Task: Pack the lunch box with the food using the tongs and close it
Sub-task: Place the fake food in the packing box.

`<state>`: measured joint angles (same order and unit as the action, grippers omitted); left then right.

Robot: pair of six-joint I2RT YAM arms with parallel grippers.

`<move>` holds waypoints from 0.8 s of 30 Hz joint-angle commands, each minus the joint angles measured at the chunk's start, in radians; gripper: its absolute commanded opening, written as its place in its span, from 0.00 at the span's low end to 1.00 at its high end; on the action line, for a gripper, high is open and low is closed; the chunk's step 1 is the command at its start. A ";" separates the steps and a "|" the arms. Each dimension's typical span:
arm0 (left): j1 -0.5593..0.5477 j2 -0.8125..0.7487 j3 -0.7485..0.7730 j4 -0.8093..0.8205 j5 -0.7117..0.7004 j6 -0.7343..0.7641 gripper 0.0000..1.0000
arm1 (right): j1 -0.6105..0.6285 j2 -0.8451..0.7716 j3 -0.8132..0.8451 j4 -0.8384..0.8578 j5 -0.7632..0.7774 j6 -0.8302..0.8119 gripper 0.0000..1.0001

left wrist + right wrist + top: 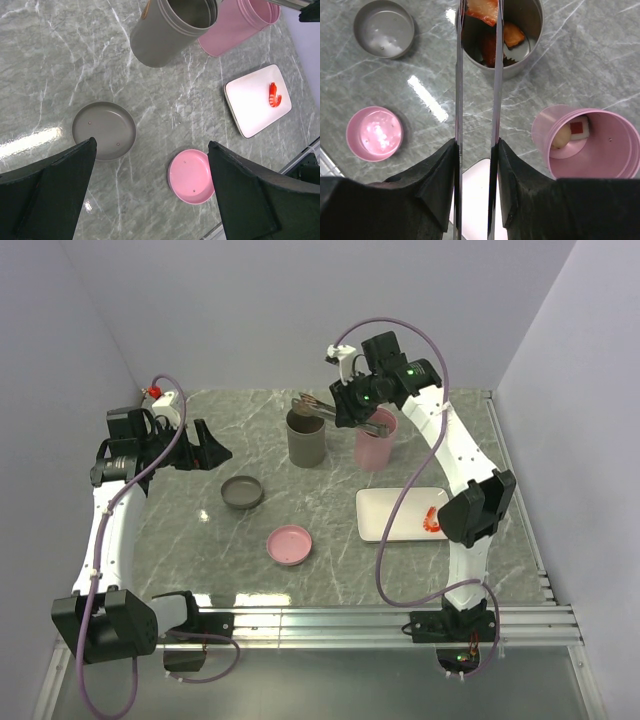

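Two containers (306,443) (376,452), two lids (243,492) (290,544) — one shrimp (434,521)

Canisters: we find the left canister (306,438) and the right canister (376,445) side by side at the far middle of the table (200,530).
Contents: fried bits (512,35) in the left canister; ball (561,136) beside sushi roll (579,129) in the right one.
Lids: the far lid (243,492) lies before and left of the left canister; the near lid (290,544) lies before it, further right.
Tray: we place the tray (385,525) before the right canister, the shrimp (435,521) on its right end.
Tongs: the tongs (459,90) reach over the left canister's mouth.
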<state>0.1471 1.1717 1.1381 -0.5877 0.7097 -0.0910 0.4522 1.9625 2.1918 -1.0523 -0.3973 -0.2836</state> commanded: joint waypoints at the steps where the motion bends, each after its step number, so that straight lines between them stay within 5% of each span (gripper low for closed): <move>1: 0.000 -0.020 0.017 0.037 0.011 -0.001 0.99 | 0.009 -0.007 0.029 0.055 0.026 0.012 0.42; 17: 0.002 -0.018 0.045 0.016 0.002 0.008 0.99 | 0.017 -0.068 0.040 0.025 0.035 0.021 0.54; 24: 0.000 -0.040 0.068 -0.011 -0.010 0.023 0.99 | -0.009 -0.415 -0.356 0.041 0.093 -0.003 0.54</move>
<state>0.1471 1.1671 1.1553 -0.5999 0.7059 -0.0891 0.4583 1.7699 1.9804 -1.0336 -0.3355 -0.2802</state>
